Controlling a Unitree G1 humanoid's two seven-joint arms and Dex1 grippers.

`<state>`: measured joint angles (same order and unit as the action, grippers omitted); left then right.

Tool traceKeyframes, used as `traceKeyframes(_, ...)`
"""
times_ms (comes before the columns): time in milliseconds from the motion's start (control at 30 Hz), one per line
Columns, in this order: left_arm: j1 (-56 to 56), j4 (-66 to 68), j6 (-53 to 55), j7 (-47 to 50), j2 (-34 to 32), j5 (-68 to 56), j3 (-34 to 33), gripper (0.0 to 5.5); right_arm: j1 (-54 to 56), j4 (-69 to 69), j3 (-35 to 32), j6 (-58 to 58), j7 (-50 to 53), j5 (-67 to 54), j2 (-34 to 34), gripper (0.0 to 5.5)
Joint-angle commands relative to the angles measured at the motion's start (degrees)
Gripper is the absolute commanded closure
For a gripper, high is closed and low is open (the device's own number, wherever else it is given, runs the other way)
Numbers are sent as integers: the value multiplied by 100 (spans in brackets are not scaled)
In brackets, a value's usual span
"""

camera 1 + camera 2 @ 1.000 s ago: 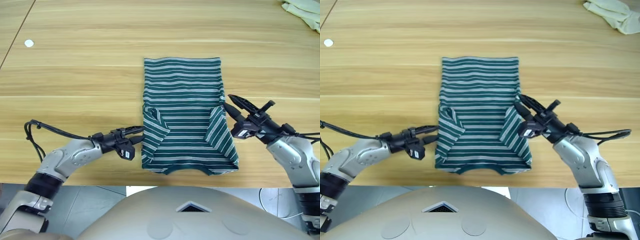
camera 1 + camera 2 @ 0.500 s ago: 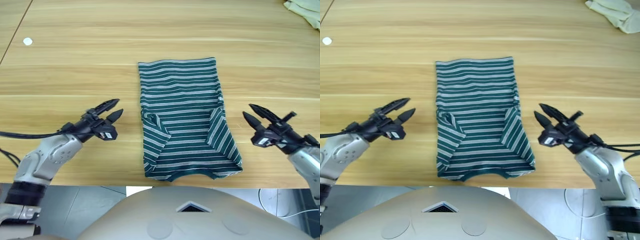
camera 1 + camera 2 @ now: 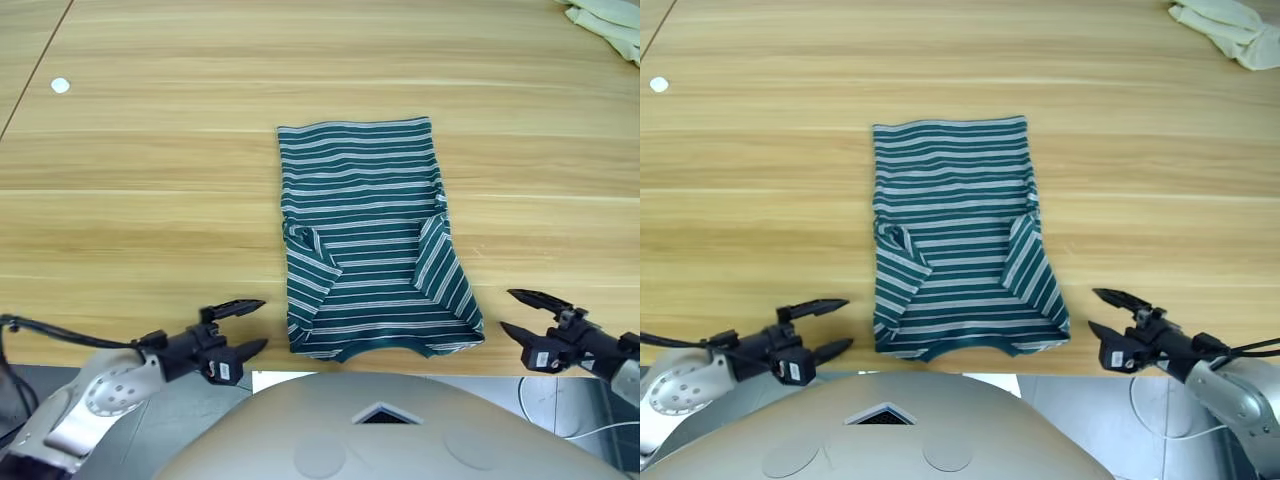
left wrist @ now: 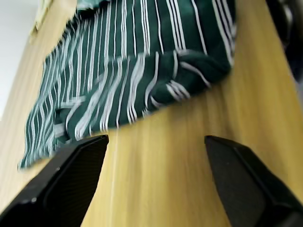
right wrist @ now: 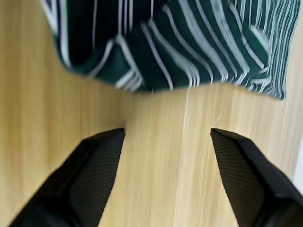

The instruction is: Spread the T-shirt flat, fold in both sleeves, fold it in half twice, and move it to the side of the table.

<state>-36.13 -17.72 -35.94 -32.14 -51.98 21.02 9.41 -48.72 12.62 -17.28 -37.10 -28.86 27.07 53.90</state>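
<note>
**Striped shirt lies lengthwise between two waiting pincers**

A green striped shirt (image 3: pixel 368 235) rests in the middle of the desk (image 3: pixel 150 200). Its long axis runs from near to far and its neck end almost reaches the desk's near rim. The left sleeve (image 3: pixel 312 258) and right sleeve (image 3: pixel 435 262) are turned in over the body, giving a narrow shape that widens a little toward the near end.

The left pincer (image 3: pixel 262 322) hangs at the near rim, just left of the shirt's near-left corner. Its fingers are spread, hold nothing and point toward the cloth. The right pincer (image 3: pixel 507 310) mirrors it at the near rim, a little right of the near-right corner. It too is spread and empty, and neither pincer touches the fabric.

With the sleeves in, the half-fold looks to be the step in hand. Everything turns on how the shirt lies: the near corners sit inward of each pincer, left corner to left arm and right corner to right arm. The two gaps are about equal, the left perhaps a shade larger. Because the long axis runs away from the robot, a fold in half would likely carry the near end up and over to the far hem.

A pale cloth (image 3: pixel 605 22) lies at the far right corner, well apart.
</note>
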Motion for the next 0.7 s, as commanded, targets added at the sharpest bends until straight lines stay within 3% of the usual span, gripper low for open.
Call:
traceKeyframes(33,241,392,-9,-171,57,447,390,170,-67,23,326,-66,-128,169,-82,214)
traceKeyframes(300,94,218,-205,-324,-37,440,1002,170,-412,226,337,-272,-229,105,-35,214)
traceKeyframes(567,205,348,-114,-291,-81,541,968,170,-469,327,392,-304,-242,163,-45,214)
traceKeyframes(700,19,434,76,-101,-289,740,528,170,-847,310,-9,-335,-178,235,-67,214)
